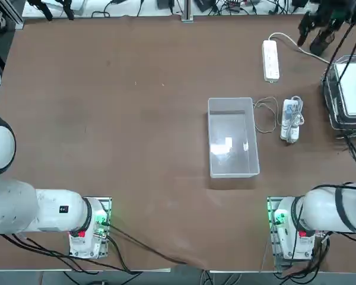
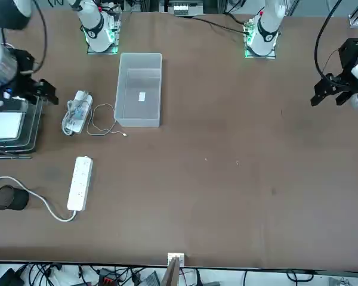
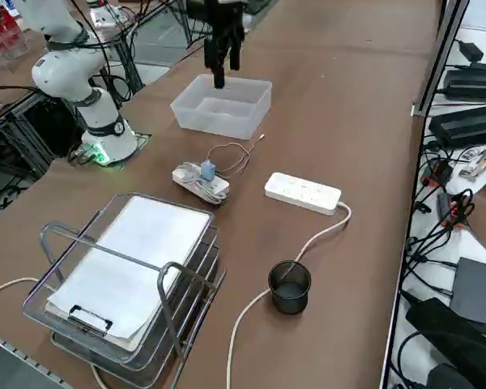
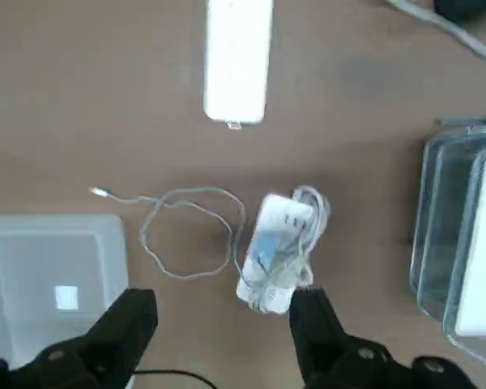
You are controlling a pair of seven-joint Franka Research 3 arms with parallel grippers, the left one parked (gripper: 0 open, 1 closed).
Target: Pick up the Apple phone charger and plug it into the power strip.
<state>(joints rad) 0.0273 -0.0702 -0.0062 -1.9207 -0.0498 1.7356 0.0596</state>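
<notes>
While the right gripper (image 4: 225, 301) hangs high above the table (image 1: 136, 119), its two black fingers (image 4: 134, 312) stand wide apart with nothing between them, so it is released and empty. The wrist view looks straight down past them at the charger area. The side view shows the gripper (image 3: 222, 69) in the air, clear of everything on the table.

Apple phone charger (image 4: 267, 247): a small pale cube sitting on top of the short white strip (image 4: 263, 288) with the bundled cord. Whether it is plugged in there or just resting, I cannot tell. Its thin white cable (image 4: 143, 240) loops loosely on the table between that short strip and the clear plastic bin (image 1: 210, 136), with the free end lying near the bin's far corner. In the side view the charger (image 3: 208, 170) shows as a bluish-grey block on the short strip.

Power strip (image 1: 272, 59): a long slim white bar, flat on the table, farther from the robot than the charger and apart from it. Its thick white cord (image 3: 259, 296) trails off its far end and curves past a black cup (image 3: 290, 286).

A wire tray stack (image 3: 89, 243) holding a white sheet sits at the robot's right edge of the table, just beside the short strip. The bin is upright and empty.
</notes>
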